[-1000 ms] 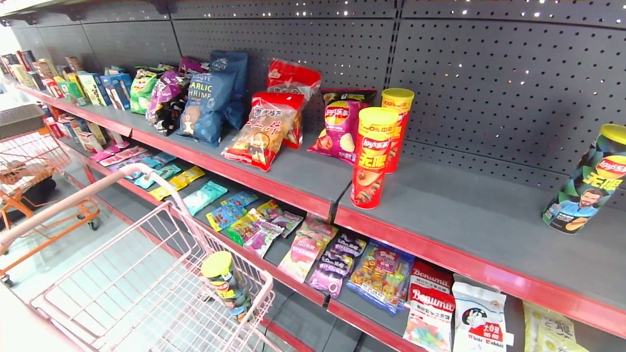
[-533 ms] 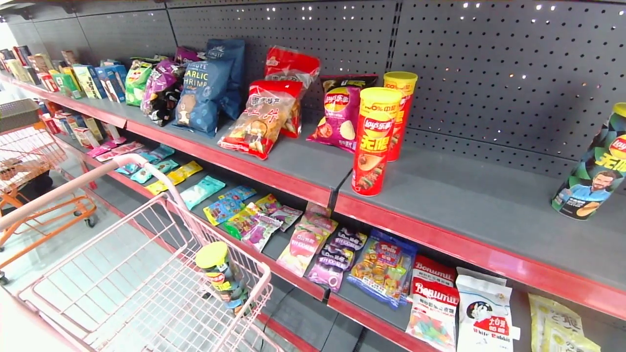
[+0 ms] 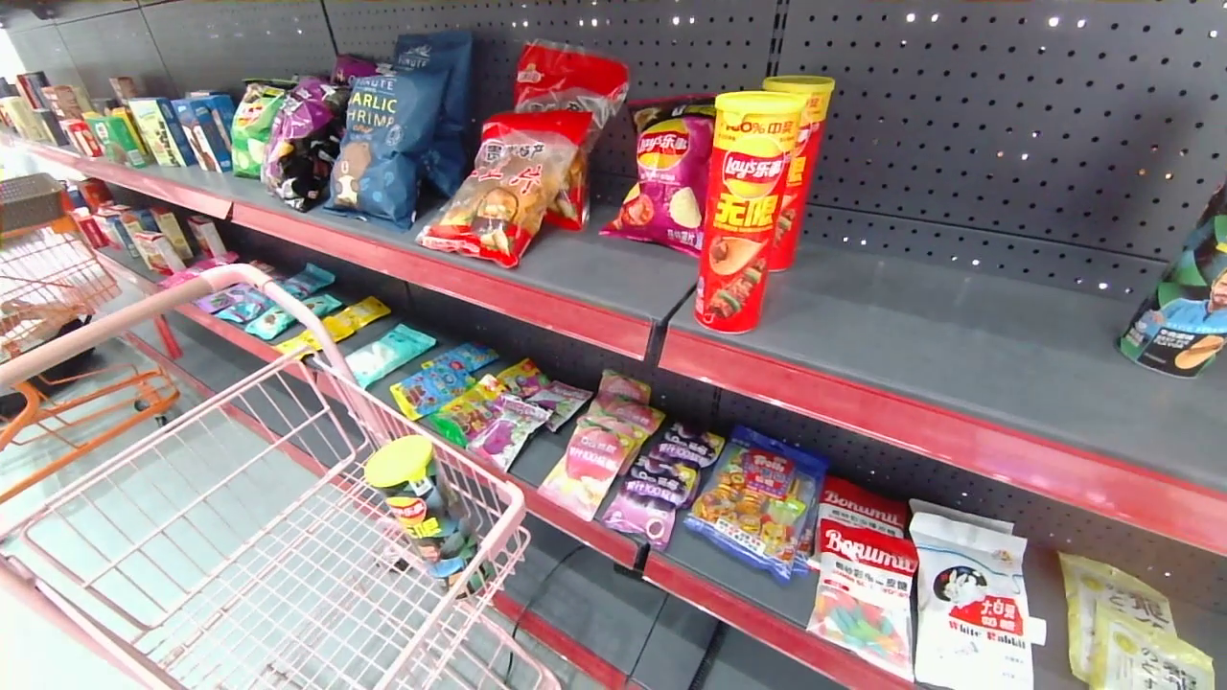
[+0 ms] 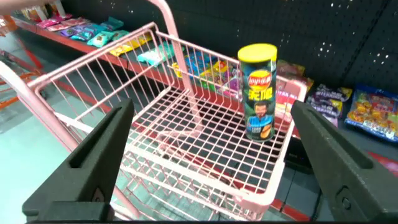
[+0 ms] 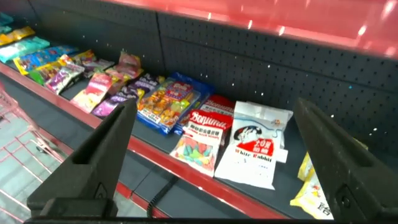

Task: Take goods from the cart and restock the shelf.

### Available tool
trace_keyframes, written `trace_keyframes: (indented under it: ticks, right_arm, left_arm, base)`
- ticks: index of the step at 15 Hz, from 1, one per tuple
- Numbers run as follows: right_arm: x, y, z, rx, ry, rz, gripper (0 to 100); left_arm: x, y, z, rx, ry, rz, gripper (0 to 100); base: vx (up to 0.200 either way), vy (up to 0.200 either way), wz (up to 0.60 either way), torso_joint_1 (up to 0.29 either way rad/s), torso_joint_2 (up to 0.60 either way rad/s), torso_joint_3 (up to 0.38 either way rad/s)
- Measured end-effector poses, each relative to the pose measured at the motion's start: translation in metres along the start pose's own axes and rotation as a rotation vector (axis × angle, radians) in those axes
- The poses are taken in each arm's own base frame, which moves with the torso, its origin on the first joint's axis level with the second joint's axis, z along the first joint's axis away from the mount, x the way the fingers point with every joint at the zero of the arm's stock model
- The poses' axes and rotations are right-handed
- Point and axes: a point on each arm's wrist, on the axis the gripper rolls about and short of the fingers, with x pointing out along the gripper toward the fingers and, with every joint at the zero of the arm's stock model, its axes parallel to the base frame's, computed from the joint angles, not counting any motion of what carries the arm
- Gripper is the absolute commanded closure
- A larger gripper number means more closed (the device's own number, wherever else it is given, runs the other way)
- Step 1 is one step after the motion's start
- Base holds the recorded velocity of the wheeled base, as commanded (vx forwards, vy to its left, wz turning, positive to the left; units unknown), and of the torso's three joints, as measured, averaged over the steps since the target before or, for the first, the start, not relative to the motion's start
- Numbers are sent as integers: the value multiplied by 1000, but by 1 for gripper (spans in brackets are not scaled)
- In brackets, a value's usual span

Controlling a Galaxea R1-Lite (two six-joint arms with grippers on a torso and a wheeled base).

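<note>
A pink wire cart (image 3: 288,537) stands at the lower left, before the shelf. One dark green chip can with a yellow lid (image 3: 422,508) stands upright in its front corner. My left gripper (image 4: 211,180) is open and faces the cart (image 4: 186,130), well short of the can (image 4: 258,93), with nothing between its fingers. On the upper shelf (image 3: 939,355) two red chip cans (image 3: 752,206) stand one behind the other, and a matching green can (image 3: 1184,307) stands at the far right. My right gripper (image 5: 214,174) is open and empty in front of the lower shelf.
Snack bags (image 3: 498,192) and boxes (image 3: 163,129) fill the upper shelf to the left of the red cans; bare grey shelf lies between them and the green can. Candy bags (image 5: 255,149) lie on the lower shelf. An orange cart (image 3: 57,316) stands at the far left.
The whole head picture has slid upward, so the camera has tilted down. The can, the cart and the shelf goods keep their places.
</note>
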Motion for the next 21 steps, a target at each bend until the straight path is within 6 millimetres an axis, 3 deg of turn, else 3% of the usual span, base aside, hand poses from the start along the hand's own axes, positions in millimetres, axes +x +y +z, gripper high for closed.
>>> trace_keyframes:
  ticks: [4, 9, 10, 13, 15, 16, 17, 21]
  right_arm:
    - [0, 0, 0, 0, 1, 0, 0]
    - [0, 0, 0, 0, 0, -4, 0]
    - [0, 0, 0, -1, 0, -4, 0]
    - [0, 0, 0, -2, 0, -3, 0]
    - [0, 0, 0, -2, 0, -3, 0]
    - [0, 0, 0, -2, 0, -2, 0]
    - [0, 0, 0, -2, 0, -3, 0]
    - [0, 0, 0, -3, 0, -3, 0]
  left_arm:
    - [0, 0, 0, 1, 1, 0, 0]
    - [-1, -1, 8, -9, -28, -42, 0]
    - [-4, -1, 21, -31, -57, -46, 0]
    - [-3, 0, 96, -145, -117, -64, 0]
    - [24, -2, 137, -144, -47, -66, 0]
    - [44, -4, 145, -122, 22, -68, 0]
    - [67, -6, 145, -102, 109, -93, 0]
    - [135, -18, 112, -105, 356, -273, 0]
  base:
    - [0, 0, 0, -155, 477, 318]
    - [0, 0, 0, -22, 72, 46]
    - [0, 0, 0, 0, 0, 0]
    - [0, 0, 0, 0, 0, 0]
    - [0, 0, 0, 0, 0, 0]
    - [0, 0, 0, 0, 0, 0]
    - [0, 0, 0, 0, 0, 0]
    - [0, 0, 0, 0, 0, 0]
